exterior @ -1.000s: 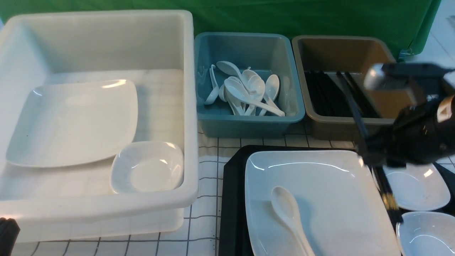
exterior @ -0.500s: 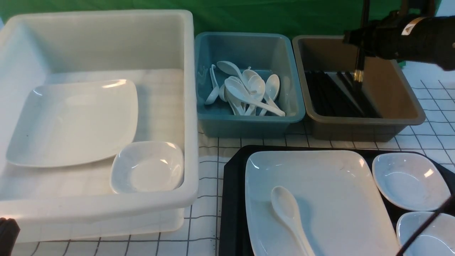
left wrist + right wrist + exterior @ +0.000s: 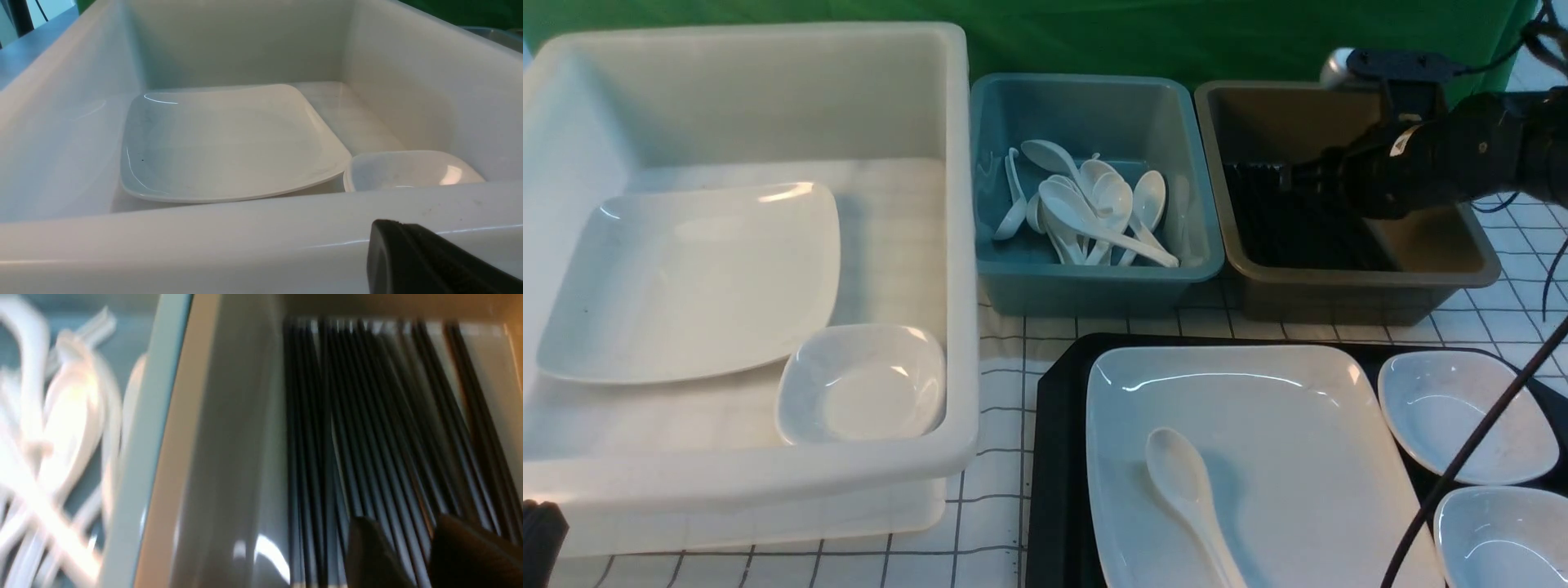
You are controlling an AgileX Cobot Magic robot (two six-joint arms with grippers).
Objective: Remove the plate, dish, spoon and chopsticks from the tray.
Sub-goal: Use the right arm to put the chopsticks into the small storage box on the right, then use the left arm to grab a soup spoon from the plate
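The black tray (image 3: 1058,457) holds the big white plate (image 3: 1282,457) with the white spoon (image 3: 1184,490) lying in it. Two small white dishes (image 3: 1462,416) (image 3: 1503,539) sit on the tray at its right. My right gripper (image 3: 1294,175) is low inside the brown tub (image 3: 1478,269), just over a pile of black chopsticks (image 3: 367,416). Its fingers (image 3: 367,547) stand apart, and I cannot pick out the tray's pair in the pile. My left gripper (image 3: 539,531) is shut and empty by the white tub's near wall (image 3: 245,228).
The white tub (image 3: 768,482) holds a second large plate (image 3: 686,278) and a small dish (image 3: 862,384). A blue tub (image 3: 1094,282) holds several white spoons. A black cable (image 3: 1462,457) hangs across the tray's right side.
My right arm carried the chopsticks from over the tray up to the brown tub, then dropped low into it. The sticks no longer stand upright in the gripper. The left arm has not moved.
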